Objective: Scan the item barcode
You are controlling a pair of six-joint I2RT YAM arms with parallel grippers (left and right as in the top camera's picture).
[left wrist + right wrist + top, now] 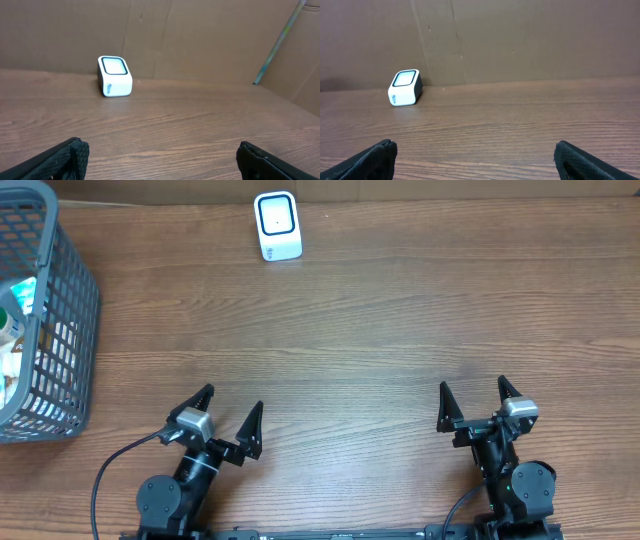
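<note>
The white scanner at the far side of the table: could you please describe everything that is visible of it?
The scanner is a small white box with rounded corners, apparently smooth plastic. Its slanted top face holds a pale window in a dark rim; a small bluish mark sits low on the front, and the back looks dark. It stands upright on the wooden table, left of centre, near the cardboard wall. Only the table touches it.

Table (pixel 380 330) in brown wood grain, smooth and matt, scanner (pixel 277 226) glossy white plastic with a shiny pale window, basket (pixel 70 310) of grey plastic lattice, left gripper (pixel 232 398) and right gripper (pixel 473 382) matt black, faintly grainy, cardboard wall (pixel 200 35) dull brown.
</note>
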